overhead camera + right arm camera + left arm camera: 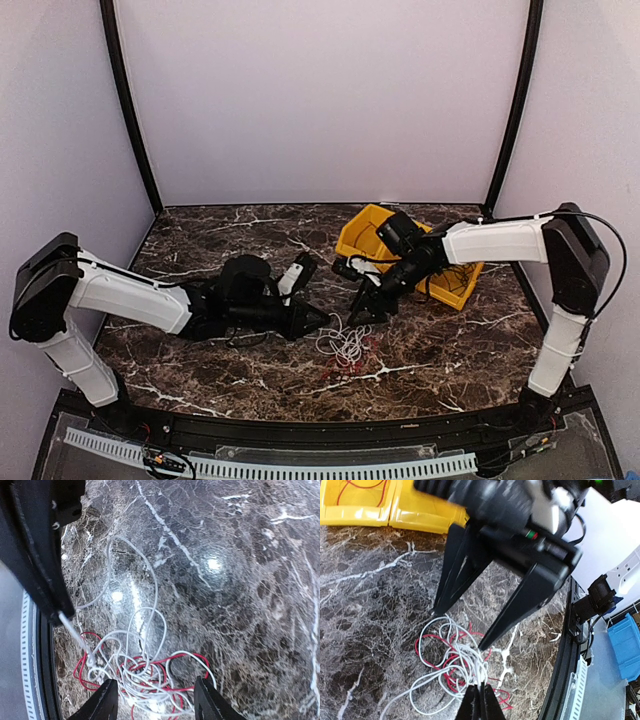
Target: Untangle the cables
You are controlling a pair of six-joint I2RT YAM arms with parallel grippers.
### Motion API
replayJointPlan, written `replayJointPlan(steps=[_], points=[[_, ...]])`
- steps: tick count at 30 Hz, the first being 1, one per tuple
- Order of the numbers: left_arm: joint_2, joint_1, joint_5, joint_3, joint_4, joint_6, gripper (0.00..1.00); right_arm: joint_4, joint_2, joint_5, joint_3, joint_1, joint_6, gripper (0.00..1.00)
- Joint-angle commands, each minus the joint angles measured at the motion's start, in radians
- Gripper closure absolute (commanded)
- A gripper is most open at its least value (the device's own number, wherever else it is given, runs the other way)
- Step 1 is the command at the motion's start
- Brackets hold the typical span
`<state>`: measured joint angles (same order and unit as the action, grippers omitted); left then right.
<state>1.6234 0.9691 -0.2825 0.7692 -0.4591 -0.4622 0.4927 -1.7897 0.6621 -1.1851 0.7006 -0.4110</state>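
The cables (345, 345) are a tangle of white and red wires on the marble table, between the two grippers. I see no black wire in the tangle. My left gripper (322, 322) reaches in from the left. In the left wrist view it (481, 692) is shut on a few white strands at the near edge of the tangle (452, 655). My right gripper (362, 312) points down over the tangle from the right, open. In the right wrist view its fingers (156, 700) straddle the tangle (145, 670) without gripping it. The left gripper (55, 605) shows there pulling a white strand taut.
A yellow bin (360, 225) stands behind the right gripper, and in the left wrist view (420, 517) it holds a red wire. A blue bin (625, 645) sits beyond the table's front rail. The table's front edge (330, 405) is close to the cables.
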Motion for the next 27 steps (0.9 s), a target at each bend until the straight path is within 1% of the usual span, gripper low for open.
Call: replayJointPlan(steps=[1, 4, 7, 10, 13, 14, 16, 17, 18, 20, 21, 24, 26, 27], points=[[-0.058, 0.005, 0.026, -0.029, -0.062, -0.033, 1.0, -0.002, -0.082, 0.085, -0.082, 0.047, 0.057, 0.46], [-0.083, 0.005, 0.04, -0.04, -0.064, -0.042, 1.0, 0.009, -0.142, 0.113, -0.119, 0.067, 0.067, 0.45], [-0.115, 0.006, 0.063, -0.061, -0.066, -0.045, 1.0, 0.001, -0.196, 0.103, -0.121, 0.09, 0.077, 0.45], [-0.137, 0.005, 0.08, -0.083, -0.074, -0.05, 1.0, 0.007, -0.242, 0.05, -0.125, 0.113, 0.082, 0.5], [-0.161, 0.005, 0.094, -0.097, -0.08, -0.056, 1.0, 0.014, -0.277, 0.018, -0.13, 0.125, 0.09, 0.59], [-0.168, 0.005, 0.098, -0.101, -0.08, -0.055, 1.0, 0.014, -0.285, 0.004, -0.128, 0.128, 0.091, 0.64], [-0.2, 0.005, 0.115, -0.097, -0.061, -0.043, 1.0, 0.011, -0.29, -0.016, -0.12, 0.129, 0.094, 0.76], [-0.232, 0.005, 0.132, -0.092, -0.031, -0.026, 1.0, 0.012, -0.29, -0.025, -0.116, 0.129, 0.095, 0.82], [-0.252, 0.005, 0.144, -0.073, 0.015, -0.012, 1.0, 0.01, -0.289, -0.038, -0.109, 0.129, 0.098, 0.88], [-0.344, 0.005, 0.207, -0.028, 0.104, 0.037, 1.0, 0.007, -0.288, -0.061, -0.094, 0.129, 0.098, 0.92], [-0.372, 0.005, 0.226, -0.007, 0.136, 0.079, 1.0, 0.007, -0.289, -0.067, -0.085, 0.129, 0.095, 0.92], [-0.492, 0.004, 0.36, 0.122, 0.302, 0.176, 1.0, 0.013, -0.295, -0.094, -0.069, 0.129, 0.092, 0.92], [-0.544, 0.004, 0.446, 0.22, 0.397, 0.256, 1.0, 0.021, -0.298, -0.112, -0.067, 0.129, 0.089, 0.92], [-0.556, 0.003, 0.476, 0.295, 0.424, 0.303, 1.0, 0.025, -0.3, -0.116, -0.068, 0.129, 0.09, 0.91]])
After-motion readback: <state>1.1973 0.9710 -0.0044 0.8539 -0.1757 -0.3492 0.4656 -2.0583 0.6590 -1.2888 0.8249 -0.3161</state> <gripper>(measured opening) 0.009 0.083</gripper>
